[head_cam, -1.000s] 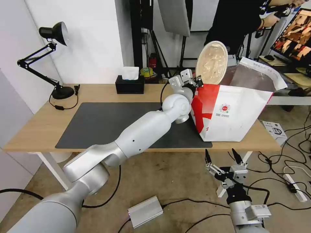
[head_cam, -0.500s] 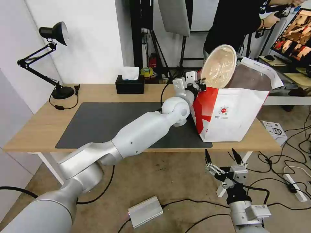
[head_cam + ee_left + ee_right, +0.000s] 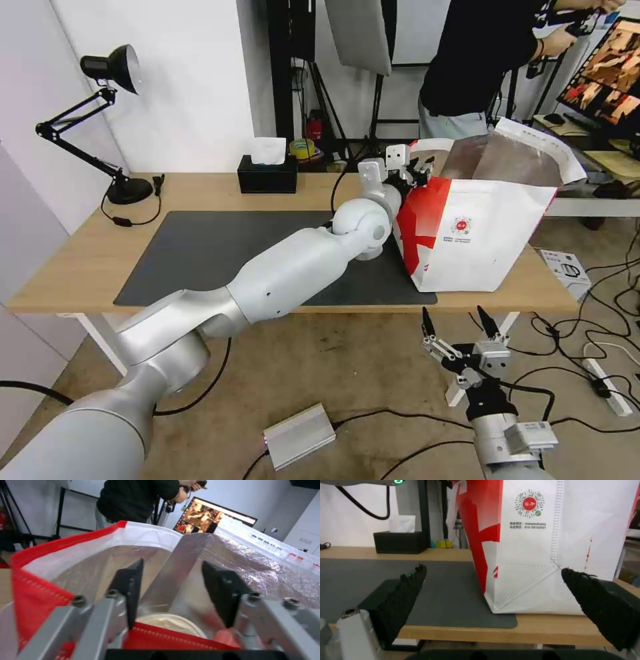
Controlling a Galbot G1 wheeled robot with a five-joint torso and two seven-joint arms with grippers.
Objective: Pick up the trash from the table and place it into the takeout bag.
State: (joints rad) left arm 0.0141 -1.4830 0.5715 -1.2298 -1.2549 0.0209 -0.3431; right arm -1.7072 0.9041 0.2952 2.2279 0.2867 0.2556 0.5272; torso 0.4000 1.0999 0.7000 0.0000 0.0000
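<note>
— Where is the trash sitting right now?

— I'm seeing a pale bowl (image 3: 170,625) lying down inside the bag (image 3: 480,233), under the foil lining, with something red just beside it that I can't make out. On the surface (image 3: 200,193) I'm finding no trash, just the mat (image 3: 213,247), the tissue box (image 3: 267,175) and the lamp (image 3: 100,100).

— And the claws?

— My left claw (image 3: 171,590) is hovering at the bag's near rim with its fingers spread and nothing between them. The right claw (image 3: 460,330) is parked in front of the surface's front edge, also spread and empty.

— What's worrying you from here?

— Mostly the bag. It's soft-sided, and one finger (image 3: 128,592) is sitting right at the red hem. If I'm pulling the arm away carelessly, that finger could be catching the fabric and dragging or tipping the bag, and it's standing at the right end of the surface, near the front edge. A loop handle (image 3: 430,145) is hanging just beside the claw too, so snagging that is another risk.

— Anything about the bowl?

— I'm guessing it's resting tilted against the lining, so a jolt to the bag could be shifting it.
</note>
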